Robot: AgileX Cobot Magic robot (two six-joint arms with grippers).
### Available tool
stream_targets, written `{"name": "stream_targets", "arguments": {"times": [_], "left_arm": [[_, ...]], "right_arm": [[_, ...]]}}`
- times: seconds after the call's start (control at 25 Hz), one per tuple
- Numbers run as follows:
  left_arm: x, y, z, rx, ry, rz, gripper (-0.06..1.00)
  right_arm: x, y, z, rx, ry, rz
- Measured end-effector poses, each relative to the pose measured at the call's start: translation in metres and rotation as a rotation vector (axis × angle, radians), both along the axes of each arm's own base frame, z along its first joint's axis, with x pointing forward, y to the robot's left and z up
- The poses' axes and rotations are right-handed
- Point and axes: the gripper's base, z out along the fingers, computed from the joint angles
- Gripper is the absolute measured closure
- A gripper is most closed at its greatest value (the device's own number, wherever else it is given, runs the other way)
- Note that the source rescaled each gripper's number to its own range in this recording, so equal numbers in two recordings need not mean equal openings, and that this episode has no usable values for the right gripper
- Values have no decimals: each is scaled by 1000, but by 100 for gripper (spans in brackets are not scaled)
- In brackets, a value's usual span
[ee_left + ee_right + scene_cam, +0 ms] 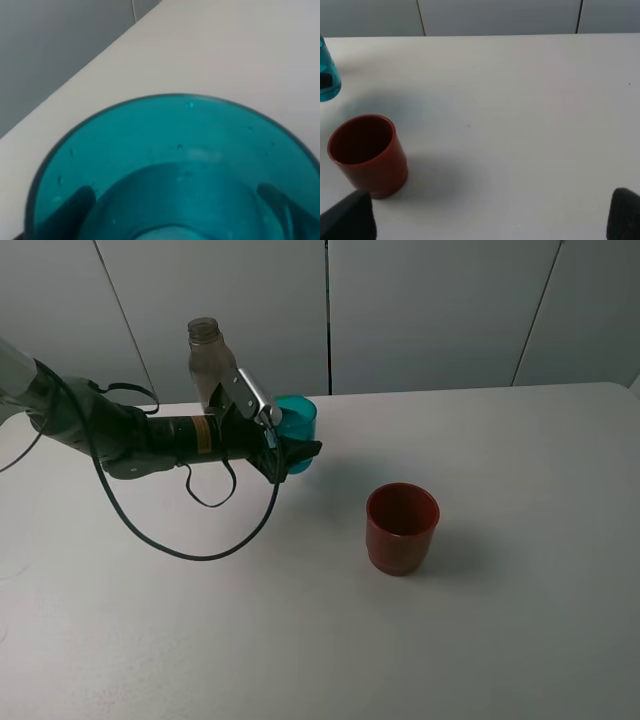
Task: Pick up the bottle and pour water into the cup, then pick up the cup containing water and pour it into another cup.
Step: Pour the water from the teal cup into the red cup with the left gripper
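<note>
Bottle [206,360]: stood upright at the rear of the counter [520,620], behind the left arm.
Left hand [295,452]: pinched on the teal cup [298,418], just beside the bottle; whether the cup rested on the counter could not be told.
Red cup [402,528]: upright, well apart.
Right hand [485,218]: spread, empty.
Risk: the smooth cup could slip in the pinch, and a hasty tilt would likely spill short of the red cup.

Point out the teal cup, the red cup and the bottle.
teal cup [299,420], exterior high view, upper part under the rim.
red cup [402,542], exterior high view, front of outer wall.
bottle [206,366], exterior high view, upper body below the neck.
</note>
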Motion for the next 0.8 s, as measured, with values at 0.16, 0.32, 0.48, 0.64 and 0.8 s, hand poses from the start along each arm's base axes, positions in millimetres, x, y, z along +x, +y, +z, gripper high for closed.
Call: {"name": "stream_targets", "arguments": {"times": [0.16,0.32,0.48,0.64,0.8], "left_arm": [[5,-11,11,43,-18,2,86],[8,-25,17,76,-44,-8,86],[11,-43,27,89,-81,-31,86],[11,-59,34,113,-109,-43,86],[6,-70,37,156,-157,-115,86]], "right_arm": [[0,0,0,0,0,0],[0,0,0,2,0,-1],[0,0,0,2,0,-1],[0,0,0,2,0,-1],[0,0,0,2,0,-1]]}}
